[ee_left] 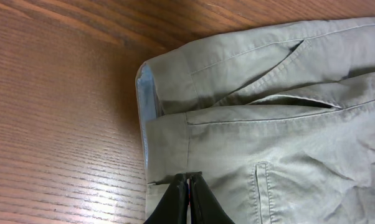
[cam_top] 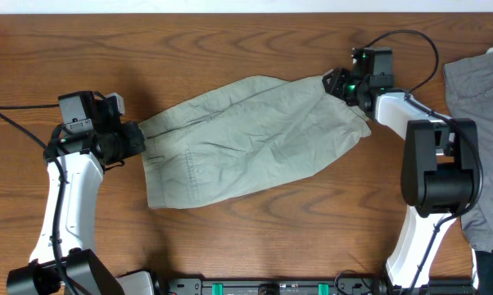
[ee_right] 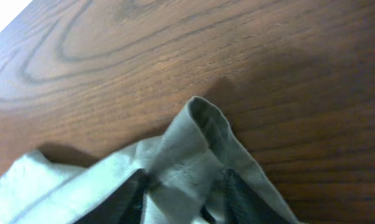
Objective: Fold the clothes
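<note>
The clothes (cam_top: 246, 139), pale khaki-green shorts, lie wrinkled across the middle of the table, with the waistband to the left and the leg ends to the right. My left gripper (cam_top: 136, 139) is above the waistband edge. In the left wrist view its black fingertips (ee_left: 189, 180) are pressed together in the air above the waistband of the clothes (ee_left: 268, 124), near a stitched pocket. My right gripper (cam_top: 335, 82) is at the far right leg end. In its wrist view the fingers (ee_right: 184, 186) stand apart, and a raised fold of the clothes (ee_right: 200, 137) lies loosely between them.
Darker grey garments (cam_top: 480, 90) lie along the right edge of the wooden table (cam_top: 230, 41), behind the right arm's base. Bare wood shows above and below the shorts.
</note>
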Controlling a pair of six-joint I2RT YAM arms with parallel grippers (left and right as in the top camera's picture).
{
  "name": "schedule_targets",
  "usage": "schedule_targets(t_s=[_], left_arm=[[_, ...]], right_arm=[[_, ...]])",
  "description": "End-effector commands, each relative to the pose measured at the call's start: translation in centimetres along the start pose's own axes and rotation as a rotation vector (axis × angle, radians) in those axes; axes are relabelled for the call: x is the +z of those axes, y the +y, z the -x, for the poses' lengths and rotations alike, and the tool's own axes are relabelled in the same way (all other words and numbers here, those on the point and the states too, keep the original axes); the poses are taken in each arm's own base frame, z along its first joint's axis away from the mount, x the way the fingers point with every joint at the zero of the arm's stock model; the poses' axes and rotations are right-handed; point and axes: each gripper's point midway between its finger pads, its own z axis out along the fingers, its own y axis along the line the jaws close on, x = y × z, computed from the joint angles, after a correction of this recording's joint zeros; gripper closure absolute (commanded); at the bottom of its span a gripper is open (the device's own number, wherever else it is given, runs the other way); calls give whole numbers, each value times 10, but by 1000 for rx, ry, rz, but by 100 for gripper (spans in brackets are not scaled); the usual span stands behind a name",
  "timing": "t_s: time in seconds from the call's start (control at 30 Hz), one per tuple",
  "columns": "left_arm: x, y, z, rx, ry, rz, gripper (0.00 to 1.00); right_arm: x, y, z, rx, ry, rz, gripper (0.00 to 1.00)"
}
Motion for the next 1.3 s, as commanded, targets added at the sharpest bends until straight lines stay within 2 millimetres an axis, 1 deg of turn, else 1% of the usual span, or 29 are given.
schedule_targets(t_s=[0.0,0.13,0.2,0.3,0.33,0.37,0.4,0.47,0.5,0.53,0.57,0.63,0.77,0.83,0.87,0.9,0.97,1.0,1.07,1.27], left_arm=[[-3,2,6,4,-14,9,94],[-3,2,5,4,-12,9,94],[-3,2,5,4,-11,9,94],[-3,2,5,3,-10,10,94],[-3,2,5,3,-10,10,94],[-3,2,5,4,-10,10,94],[-3,2,5,3,-10,10,94],[-3,2,5,3,-10,10,94],[-3,2,5,3,-10,10,94],[-3,2,5,3,-10,10,94],[-3,2,5,3,-8,10,94],[-3,2,3,1,-1,10,94],[-4,3,-9,-13,48,15,94],[-4,4,-17,-21,77,17,86],[-3,4,-20,-24,86,18,83],[-2,5,-23,-27,96,20,78],[2,9,-27,-30,111,34,69],[4,13,-29,-32,118,53,67],[12,20,-31,-34,133,84,66],[46,28,-30,-44,168,76,66]], right_arm=[[4,9,-4,12,-9,-14,70],[4,11,-3,14,-13,-9,70],[4,10,-4,15,-8,-9,65],[6,8,-8,27,3,-16,63],[7,7,-9,29,4,-16,67],[8,7,-9,30,4,-15,74],[8,7,-9,33,3,-16,78],[8,8,-7,30,-4,-11,84],[8,9,-6,27,-8,-2,89],[8,12,-5,24,-10,13,97],[8,17,-3,20,-11,43,99],[5,26,3,8,-19,99,99],[-4,42,12,-7,-26,195,99],[-9,50,16,-17,-29,236,99],[-10,51,17,-19,-32,238,99],[-11,52,17,-21,-34,240,99],[-11,53,17,-22,-35,241,99],[-11,53,17,-22,-34,241,99],[-11,53,17,-21,-32,239,99],[-11,53,16,-21,-32,239,99]])
